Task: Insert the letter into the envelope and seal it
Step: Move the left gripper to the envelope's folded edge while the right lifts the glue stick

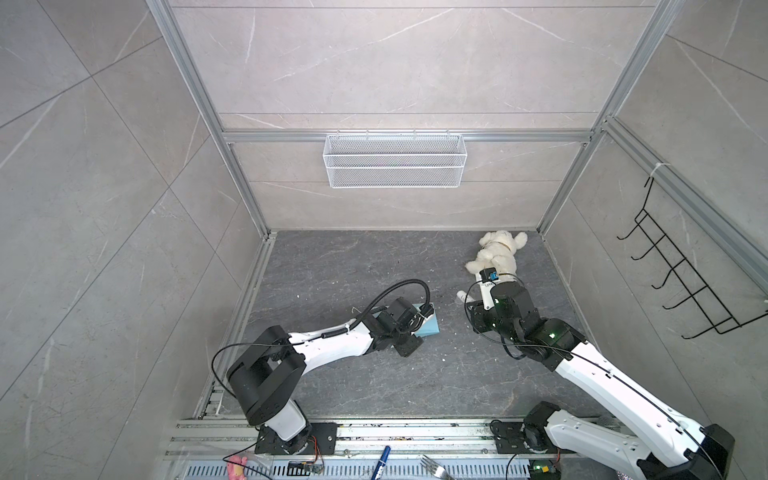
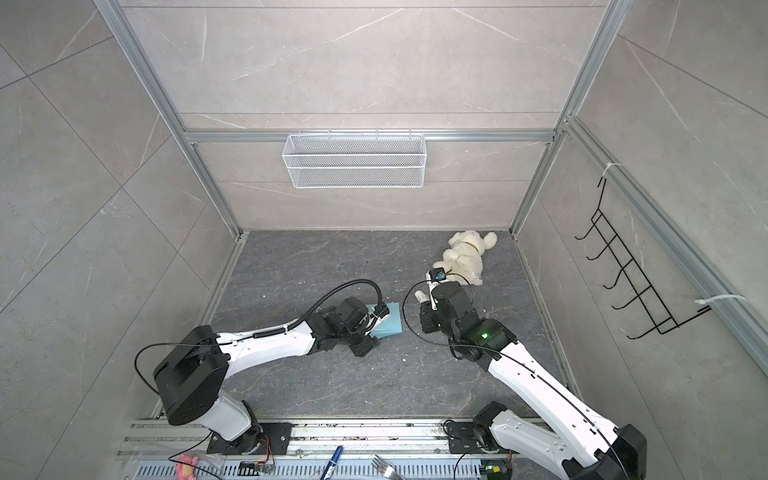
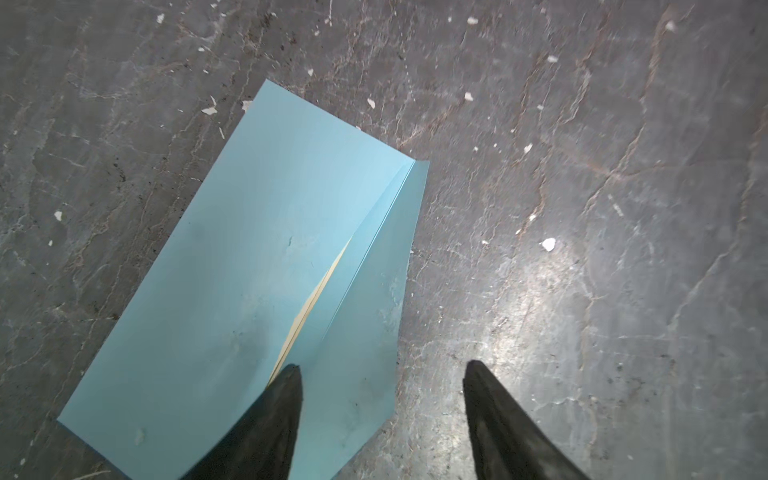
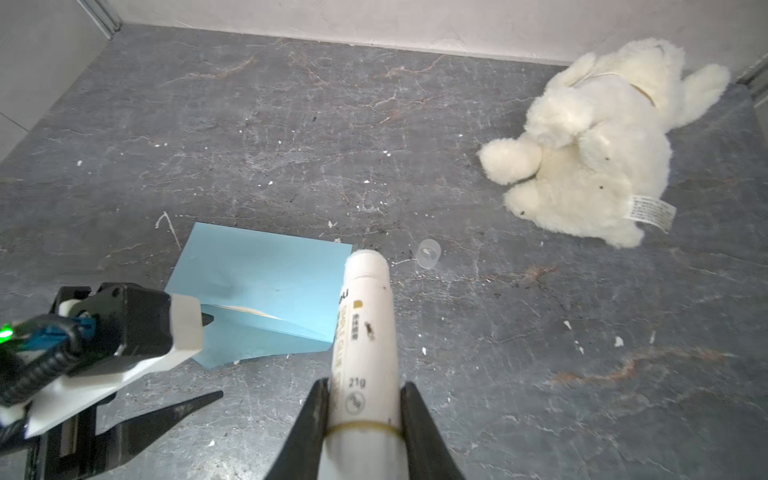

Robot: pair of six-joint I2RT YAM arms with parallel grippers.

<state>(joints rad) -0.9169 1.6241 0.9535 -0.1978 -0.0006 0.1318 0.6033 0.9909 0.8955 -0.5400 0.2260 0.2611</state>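
Sealing comes next: letter (image 3: 309,305) sits inside envelope (image 3: 199,291); left hand (image 3: 382,370), spread, seemingly pins it; right hand (image 4: 361,392) clenches glue stick (image 4: 365,307), which must reach the flap (image 3: 374,316).

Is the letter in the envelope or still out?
In: only a thin tan edge of the letter shows at the mouth of the envelope.

Left arm (image 1: 332,345), right arm (image 1: 602,374): white link shells, black joint housings, black base plates (image 1: 291,440). Left: ribbed black cable (image 1: 415,281) arcs over wrist. Right: thin black cable (image 1: 648,401) along shell, green light (image 1: 552,334) on wrist joint. Left gripper (image 3: 382,365) fingers (image 3: 266,428): black, tapering to points.
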